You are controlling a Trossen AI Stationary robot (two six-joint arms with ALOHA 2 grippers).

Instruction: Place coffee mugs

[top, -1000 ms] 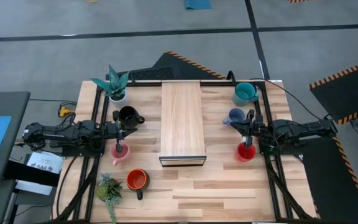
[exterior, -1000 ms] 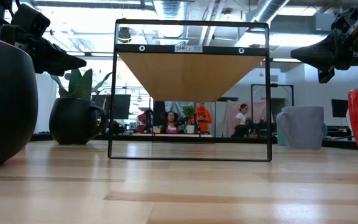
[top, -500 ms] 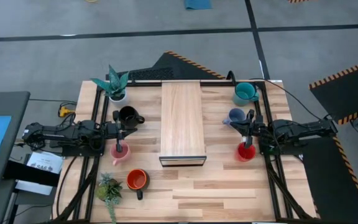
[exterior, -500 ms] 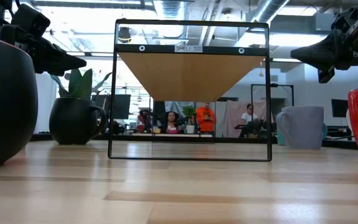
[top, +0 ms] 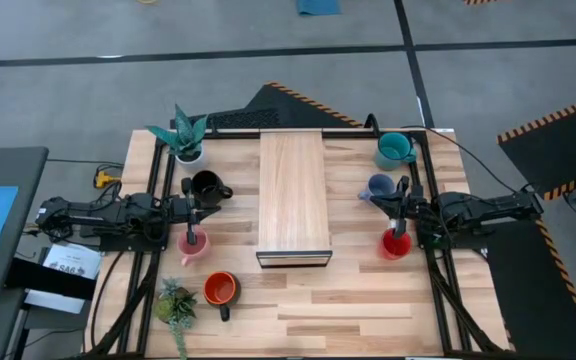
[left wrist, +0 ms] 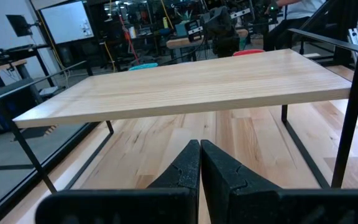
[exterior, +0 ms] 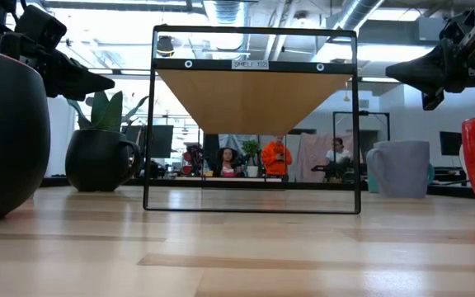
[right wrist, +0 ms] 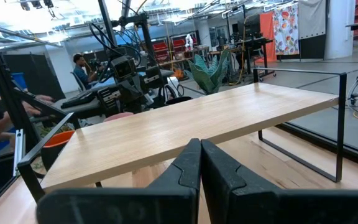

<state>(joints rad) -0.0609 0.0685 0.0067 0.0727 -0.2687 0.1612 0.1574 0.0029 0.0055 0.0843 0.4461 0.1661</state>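
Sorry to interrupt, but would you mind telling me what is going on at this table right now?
A two-armed robot is set up to place coffee mugs around a wooden shelf. The left gripper is above the gap between the black and pink mugs, and the right gripper is by the pale blue mug, both shut. The black mug, orange mug, pale blue mug and teal mug stand on the table.

A raised wooden shelf (top: 293,195) blocks the table's (top: 368,300) middle, while bare boards along the near edge leave open passage.
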